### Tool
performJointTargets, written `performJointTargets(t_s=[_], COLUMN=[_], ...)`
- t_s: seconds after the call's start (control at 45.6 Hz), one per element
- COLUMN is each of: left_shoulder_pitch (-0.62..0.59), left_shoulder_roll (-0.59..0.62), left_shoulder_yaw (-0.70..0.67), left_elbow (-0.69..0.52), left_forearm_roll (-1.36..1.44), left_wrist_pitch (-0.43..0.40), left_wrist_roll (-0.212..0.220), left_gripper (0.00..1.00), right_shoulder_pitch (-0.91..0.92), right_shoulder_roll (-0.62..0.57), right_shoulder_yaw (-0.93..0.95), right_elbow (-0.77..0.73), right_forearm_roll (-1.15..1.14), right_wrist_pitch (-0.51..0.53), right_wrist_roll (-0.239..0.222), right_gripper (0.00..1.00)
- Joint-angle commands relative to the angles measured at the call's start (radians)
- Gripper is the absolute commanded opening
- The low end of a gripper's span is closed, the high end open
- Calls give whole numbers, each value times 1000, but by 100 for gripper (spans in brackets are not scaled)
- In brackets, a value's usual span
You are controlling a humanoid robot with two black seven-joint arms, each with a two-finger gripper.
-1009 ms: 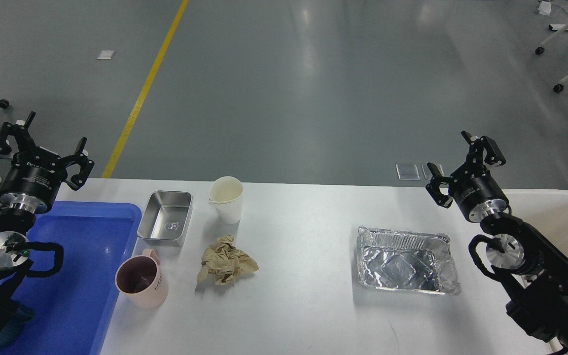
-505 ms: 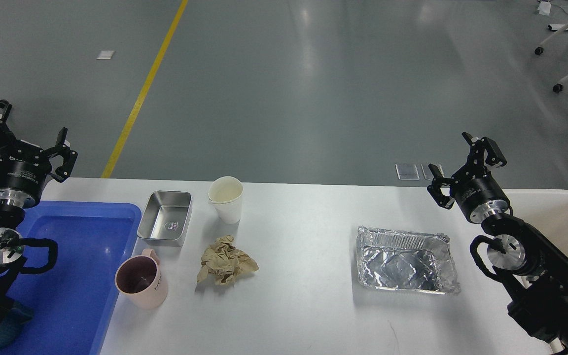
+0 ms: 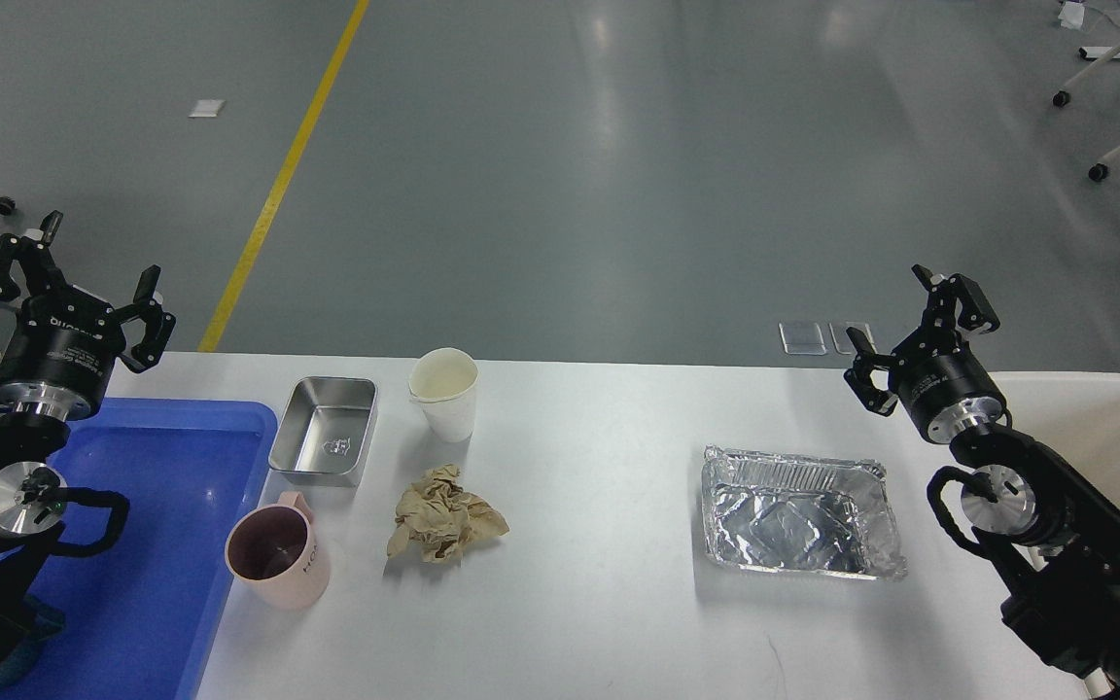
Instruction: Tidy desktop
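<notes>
The white desktop [image 3: 599, 603] spans the view. On it stand a steel box [image 3: 325, 443], a white paper cup [image 3: 445, 392], a pink mug [image 3: 280, 562], a crumpled brown paper wad [image 3: 443, 527] and a foil tray [image 3: 798, 512]. My left gripper [image 3: 69, 284] is open and empty, raised above the far left corner over the blue tray. My right gripper [image 3: 910, 319] is open and empty, raised above the far right of the desktop, beyond the foil tray.
A blue plastic tray [image 3: 171, 544] lies at the left, the mug touching its right rim. A cream-white bin [image 3: 1119, 437] stands at the right edge behind my right arm. Grey floor with a yellow line [image 3: 278, 190] lies beyond the desktop.
My left gripper swung left and up, then back right and down, ending near where it began. My right gripper has barely moved. The objects have not moved.
</notes>
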Motion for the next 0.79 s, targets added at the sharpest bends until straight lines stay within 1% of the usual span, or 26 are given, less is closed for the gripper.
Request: performJointTargets(t_s=[0.0, 0.132, 0.154, 0.176, 0.241, 0.395, 0.483, 0.57, 0.68, 0.768], left_shoulder_pitch=[62, 130, 139, 151, 164, 229, 285, 311, 349, 357], left_shoulder_roll=[57, 149, 167, 201, 244, 353, 425, 450, 474, 503], left_shoulder_yaw=[13, 14, 14, 13, 14, 14, 31, 39, 60, 77], left_elbow=[-73, -198, -217, -247, -284, -386, -427, -430, -417, -416], left_forearm_roll=[3, 63, 89, 152, 223, 266, 270, 270, 273, 276], left_wrist_pitch=[-16, 1, 13, 66, 138, 183, 172, 157, 165, 159], left_wrist_roll=[-7, -7, -7, -2, 1, 7, 9, 7, 29, 36], left_gripper=[97, 97, 97, 97, 96, 96, 96, 96, 97, 97], right_shoulder_pitch=[-2, -6, -6, -8, -8, -5, -2, 0, 0, -3], right_shoulder_roll=[1, -1, -2, -2, -2, 4, 4, 4, 4, 4], right_shoulder_yaw=[0, 0, 0, 0, 0, 0, 0, 0, 0, 0], right_elbow=[0, 0, 2, 0, 2, 3, 3, 3, 3, 3], right_forearm_roll=[0, 0, 0, 0, 0, 0, 0, 0, 0, 0], right_wrist_pitch=[-1, -1, -1, -1, -1, -1, -1, -1, -1, -1], right_wrist_roll=[0, 0, 0, 0, 0, 0, 0, 0, 0, 0], right_gripper=[100, 100, 100, 100, 100, 100, 100, 100, 100, 100])
